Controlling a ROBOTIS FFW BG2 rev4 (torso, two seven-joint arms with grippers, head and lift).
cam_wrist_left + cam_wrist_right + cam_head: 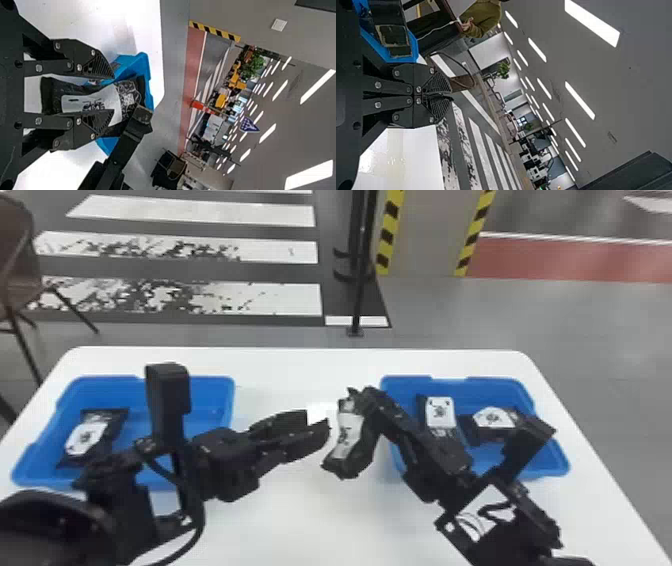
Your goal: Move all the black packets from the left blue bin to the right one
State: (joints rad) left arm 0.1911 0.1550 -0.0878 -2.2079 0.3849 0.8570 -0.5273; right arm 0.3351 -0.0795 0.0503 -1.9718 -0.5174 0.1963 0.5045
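Observation:
The right gripper [356, 400] is up between the bins in the head view, shut on the top end of a black packet [348, 435] with a white label, which hangs down. In the right wrist view the right gripper [449, 95] has its fingers together. Facing the packet from the left is the left gripper [320, 427]; in the left wrist view the left gripper [109, 93] is open, with the held packet [93, 101] beyond its parted fingers. The left blue bin [220, 400] holds one packet [86, 438]. Two packets [440, 410], [495, 418] lie in the right blue bin [555, 460].
Both bins stand on a white table [310, 515], the left arm crossing over the left bin and the right arm over the right one. Behind the table are a black pole [358, 290] and, at the far left, a chair [17, 265].

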